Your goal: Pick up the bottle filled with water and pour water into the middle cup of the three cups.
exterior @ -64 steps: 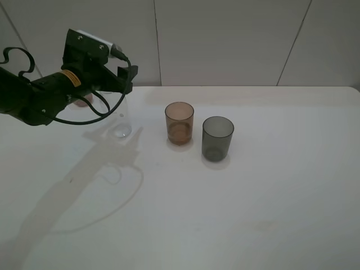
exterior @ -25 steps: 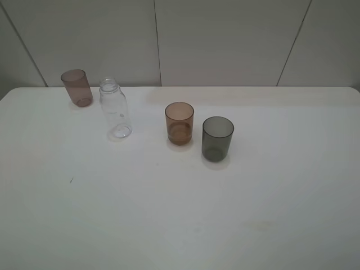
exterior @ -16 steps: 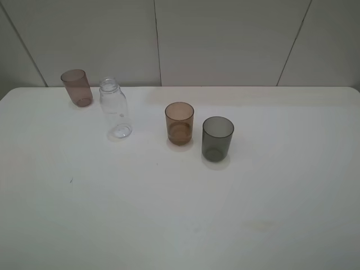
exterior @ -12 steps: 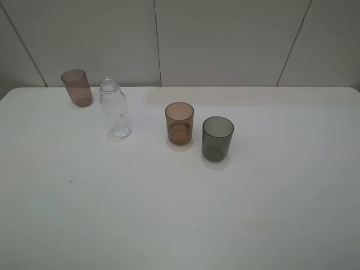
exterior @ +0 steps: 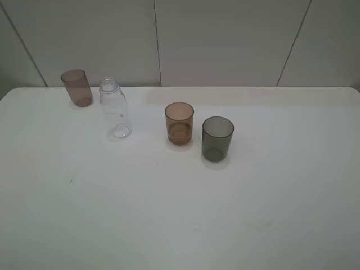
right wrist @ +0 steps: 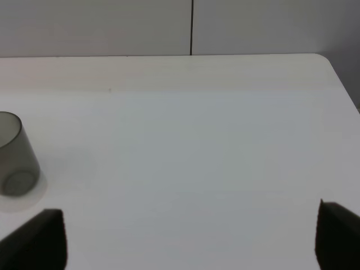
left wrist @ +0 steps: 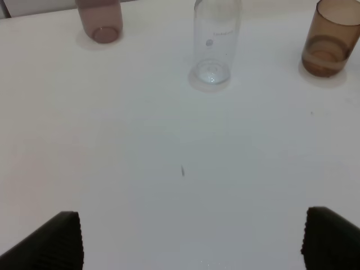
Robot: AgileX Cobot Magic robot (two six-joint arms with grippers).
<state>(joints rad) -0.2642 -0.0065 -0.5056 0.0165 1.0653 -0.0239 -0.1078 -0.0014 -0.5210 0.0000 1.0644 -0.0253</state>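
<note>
The bottle (exterior: pixel 115 110) stands upright and uncapped on the white bench (exterior: pixel 180 214), toward the far left, free of any gripper. The mauve-brown cup (exterior: pixel 77 88) stands near it, further left and further back, not touching. The amber cup (exterior: pixel 179 122) stands upright near the bench centre, well apart from the bottle, with a darker band low inside it. The dark grey cup (exterior: pixel 217 138) stands just beside the amber cup, on its right and slightly nearer the front; a narrow gap separates them.

The left gripper (left wrist: pixel 191 239) is spread wide, its two dark fingertips (left wrist: pixel 56 239) at opposite corners of the left wrist view, with only bare bench between them. It holds and touches nothing; the bottle (left wrist: pixel 216 42) lies well ahead of it.

The right gripper (right wrist: pixel 191 236) is likewise wide open and empty over bare bench, the grey cup (right wrist: pixel 14 154) off to one side of it.

No arm appears in the high view.
</note>
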